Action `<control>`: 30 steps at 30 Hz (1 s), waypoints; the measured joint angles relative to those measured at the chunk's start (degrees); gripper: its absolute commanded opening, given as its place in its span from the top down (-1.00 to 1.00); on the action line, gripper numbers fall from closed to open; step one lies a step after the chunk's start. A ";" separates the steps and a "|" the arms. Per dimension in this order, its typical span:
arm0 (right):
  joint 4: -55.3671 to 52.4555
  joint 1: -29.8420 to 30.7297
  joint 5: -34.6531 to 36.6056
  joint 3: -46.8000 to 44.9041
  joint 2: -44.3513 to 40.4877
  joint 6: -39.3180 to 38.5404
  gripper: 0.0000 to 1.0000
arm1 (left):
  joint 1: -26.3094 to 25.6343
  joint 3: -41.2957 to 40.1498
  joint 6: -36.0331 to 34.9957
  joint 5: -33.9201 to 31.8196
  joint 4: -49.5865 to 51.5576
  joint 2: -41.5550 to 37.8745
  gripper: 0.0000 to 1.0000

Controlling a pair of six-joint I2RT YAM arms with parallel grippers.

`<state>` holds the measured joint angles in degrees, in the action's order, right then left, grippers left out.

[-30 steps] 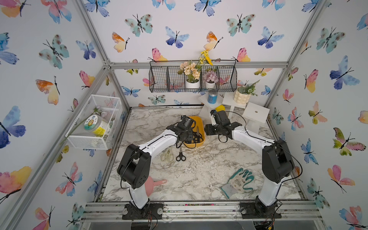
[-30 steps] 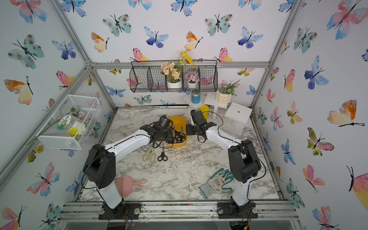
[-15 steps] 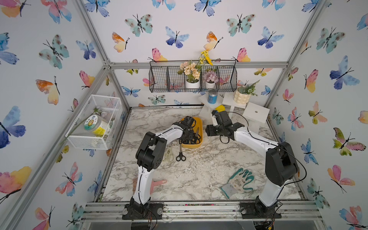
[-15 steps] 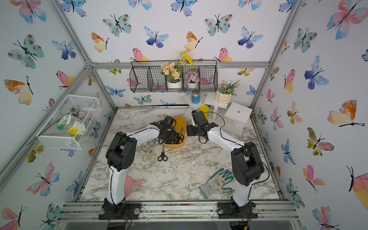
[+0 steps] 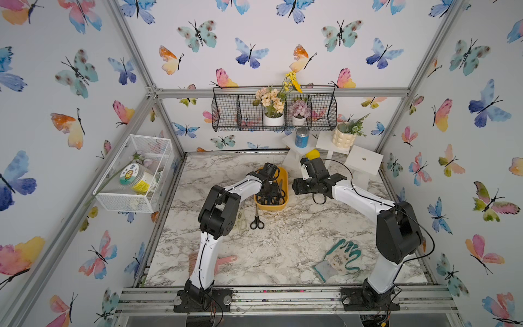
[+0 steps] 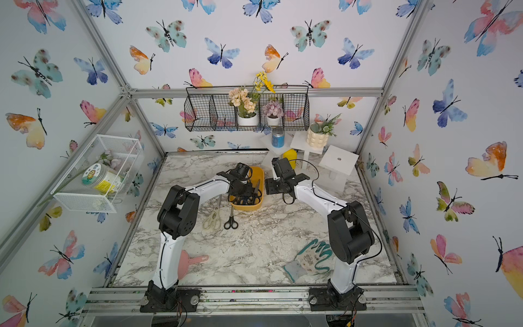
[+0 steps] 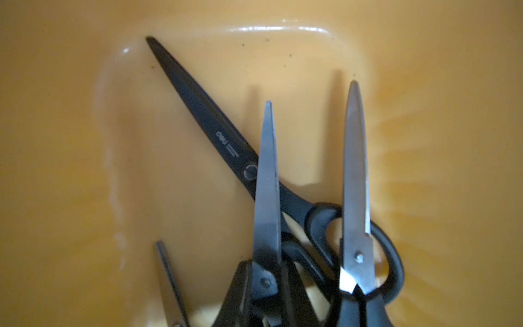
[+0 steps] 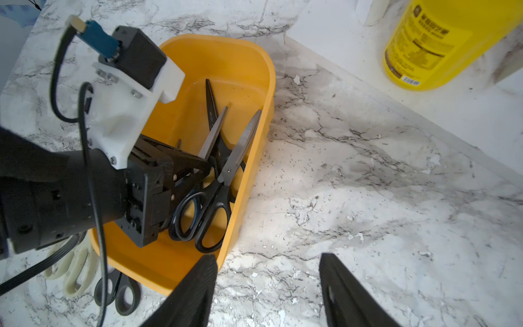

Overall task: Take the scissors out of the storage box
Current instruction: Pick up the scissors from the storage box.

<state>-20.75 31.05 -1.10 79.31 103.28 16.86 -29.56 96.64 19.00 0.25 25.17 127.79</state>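
The left gripper (image 8: 205, 168) reaches into the yellow storage box (image 8: 226, 53) at the far middle of the marble table (image 5: 283, 249). Its jaws are drawn close about black-handled scissors (image 8: 213, 131); whether they clamp I cannot tell. The right gripper (image 8: 268, 263) hangs spread wide just right of the box.

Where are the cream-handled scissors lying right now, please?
In a top view, the cream-handled scissors lie on the table by the left arm, in front of the storage box, beside a black-handled pair.
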 measured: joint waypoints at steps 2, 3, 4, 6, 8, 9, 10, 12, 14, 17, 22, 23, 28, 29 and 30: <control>-0.28 0.00 -0.04 0.17 0.26 -0.07 -0.28 | 0.17 0.00 -0.04 0.00 0.04 -0.22 1.00; -0.50 0.00 -0.07 0.42 0.50 -0.09 -0.28 | 0.24 0.00 -0.11 0.00 0.24 -0.44 1.00; -0.68 0.00 -0.11 0.68 0.79 -0.09 -0.28 | 0.26 -0.02 -0.13 0.00 0.52 -0.72 1.00; -0.72 0.00 -0.20 1.16 1.46 -0.20 -0.28 | 0.26 -0.15 -0.15 -0.02 1.16 -1.73 1.00; -0.96 0.00 -0.31 1.55 2.03 -0.35 -0.28 | 0.26 -0.50 -0.15 -0.04 1.46 -3.37 1.00; -1.01 0.00 -0.39 1.73 2.21 -0.42 -0.28 | 0.28 -0.79 -0.20 -0.07 1.64 -4.57 1.00; -1.03 0.00 -0.46 1.88 2.32 -0.46 -0.28 | 0.33 -1.14 -0.20 -0.07 1.73 -5.70 1.00; -1.07 0.00 -0.52 2.10 2.38 -0.50 -0.28 | 0.33 -1.99 -0.33 -0.07 1.70 -8.11 1.00; -1.05 0.00 -0.66 2.40 2.38 -0.55 -0.28 | 0.35 -2.95 -0.39 -0.09 1.68 -10.38 1.00; -1.01 0.00 -0.68 2.67 2.38 -0.55 -0.28 | 0.35 -4.85 -0.37 -0.07 1.66 -12.79 1.00; -0.98 0.00 -0.68 2.67 2.36 -0.44 -0.28 | 0.28 -8.00 0.33 -0.07 2.29 -16.98 1.00; -0.98 0.00 -0.72 2.64 2.36 -0.44 -0.28 | 0.20 -8.35 0.63 -0.07 2.32 -17.94 1.00; -0.96 0.00 -2.54 2.10 2.23 -0.44 -0.27 | -1.81 -12.72 2.82 -0.13 1.90 -25.90 1.00; -0.85 0.00 -3.13 1.86 2.23 -0.37 -0.27 | -2.47 -14.23 3.34 -0.15 1.77 -27.96 1.00; -0.76 0.00 -3.65 1.62 2.25 -0.20 -0.27 | -2.97 -15.76 4.00 -0.15 1.75 -29.97 1.00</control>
<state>-21.52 31.05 -4.75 80.93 105.54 16.67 -32.53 80.88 23.00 0.10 26.92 97.82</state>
